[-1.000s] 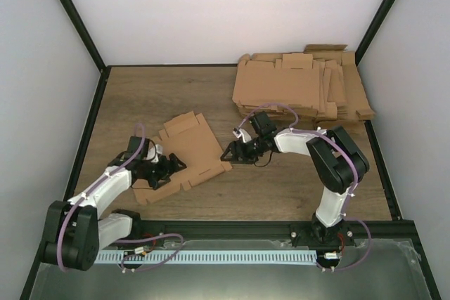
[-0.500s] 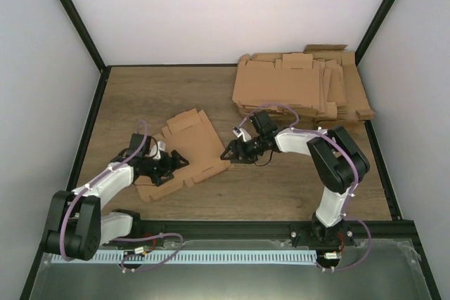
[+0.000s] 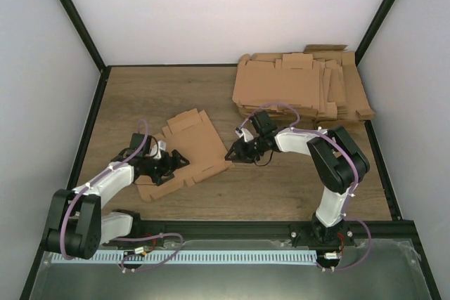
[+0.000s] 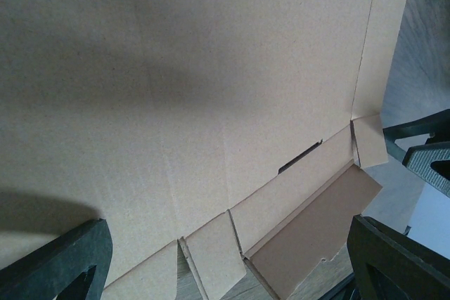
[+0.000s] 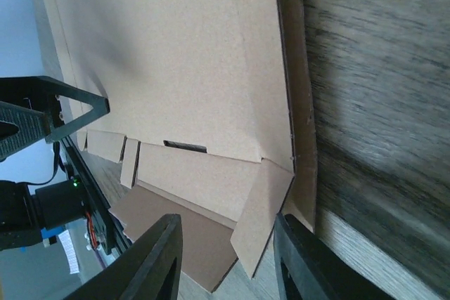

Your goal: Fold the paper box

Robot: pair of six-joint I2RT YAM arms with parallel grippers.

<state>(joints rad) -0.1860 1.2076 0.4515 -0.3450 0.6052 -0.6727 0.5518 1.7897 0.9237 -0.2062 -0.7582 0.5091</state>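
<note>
The paper box point(image 3: 191, 147) lies as a flat creased brown sheet, with flaps and slits, on the wooden table left of centre. My left gripper point(image 3: 169, 164) is low over its near left part. In the left wrist view it point(image 4: 228, 272) is wide open, and the cardboard point(image 4: 183, 89) fills the space between the two fingers. My right gripper point(image 3: 232, 152) is at the sheet's right corner. In the right wrist view it point(image 5: 225, 261) is open but narrowed, and a small corner flap point(image 5: 264, 212) stands up between its fingers without being pinched.
A pile of many flat brown cardboard blanks point(image 3: 302, 89) lies at the back right, just behind the right arm. White walls with black frame posts close in the table. A black rail runs along the near edge by the arm bases.
The right gripper's jaws have come closer together around the corner flap. The left gripper moved slightly further onto the sheet, which shifted a little.
</note>
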